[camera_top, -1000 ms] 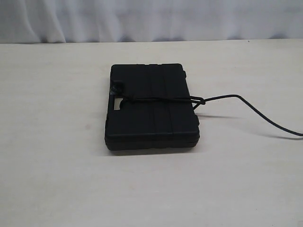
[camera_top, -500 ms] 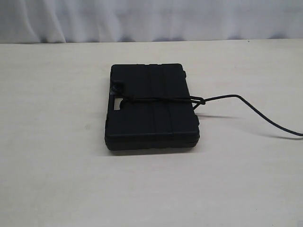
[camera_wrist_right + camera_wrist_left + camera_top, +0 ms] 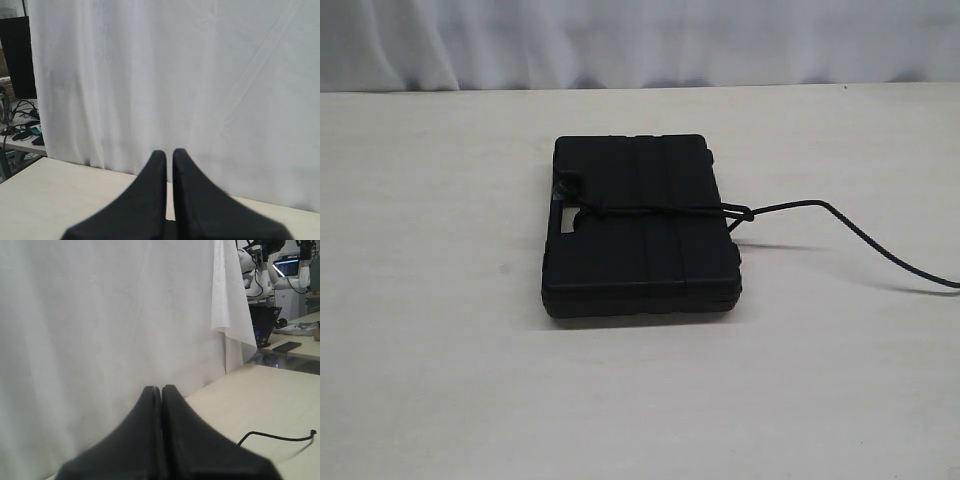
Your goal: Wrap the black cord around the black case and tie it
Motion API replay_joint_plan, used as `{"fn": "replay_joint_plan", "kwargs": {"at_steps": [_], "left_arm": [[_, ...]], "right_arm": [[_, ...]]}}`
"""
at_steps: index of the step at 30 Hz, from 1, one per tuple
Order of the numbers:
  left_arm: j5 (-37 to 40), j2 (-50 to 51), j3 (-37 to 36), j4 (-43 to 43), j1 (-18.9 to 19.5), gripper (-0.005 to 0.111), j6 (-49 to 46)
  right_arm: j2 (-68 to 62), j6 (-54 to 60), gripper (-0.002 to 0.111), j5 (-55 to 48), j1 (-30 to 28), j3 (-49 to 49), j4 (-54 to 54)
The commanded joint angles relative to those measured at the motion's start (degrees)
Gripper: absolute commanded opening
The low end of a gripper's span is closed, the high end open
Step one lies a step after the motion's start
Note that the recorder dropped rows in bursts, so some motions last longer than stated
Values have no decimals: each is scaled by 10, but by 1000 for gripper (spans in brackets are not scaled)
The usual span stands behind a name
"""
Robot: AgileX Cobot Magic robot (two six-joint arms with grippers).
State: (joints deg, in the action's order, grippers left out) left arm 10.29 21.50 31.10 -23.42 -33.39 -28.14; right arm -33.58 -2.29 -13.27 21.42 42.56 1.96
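surface: pale wooden table [image 3: 440, 380] | on it: black case [image 3: 640, 260] lying flat; black cord [image 3: 880, 248] trailing right

This looks like a robotics lab rather than a home; a plain pale worktop [image 3: 440, 380] stands before a white cloth backdrop [image 3: 640, 40] hung like a screen; past the cloth's edge, in the left wrist view, a white robot arm [image 3: 252, 270] with trailing wires stands near a lit screen [image 3: 287, 265], with an open laptop [image 3: 264, 322] and another table [image 3: 305, 354] close by; the right wrist view shows a side desk [image 3: 25, 146] strewn with cables [image 3: 20, 131] beside a dark monitor [image 3: 17, 55].
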Motion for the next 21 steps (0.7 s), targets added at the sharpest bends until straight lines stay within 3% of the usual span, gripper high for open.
{"fn": "replay_joint_plan", "kwargs": {"at_steps": [1,5,12,15,21], "left_arm": [[-16,-4,-28,125,2,0,117],[-49,-16,-64,168,37,0,195],[-43,-88,-115,169,160,0,252],[-36,-116,-128,176,206,0,254],[-27,-149,-155,187,260,0,254]], "right_arm": [[3,-1,4,-3,1,-3,-1],[3,-1,4,-3,1,-3,-1],[3,-1,4,-3,1,-3,-1],[3,-1,4,-3,1,-3,-1],[3,-1,4,-3,1,-3,-1]]}}
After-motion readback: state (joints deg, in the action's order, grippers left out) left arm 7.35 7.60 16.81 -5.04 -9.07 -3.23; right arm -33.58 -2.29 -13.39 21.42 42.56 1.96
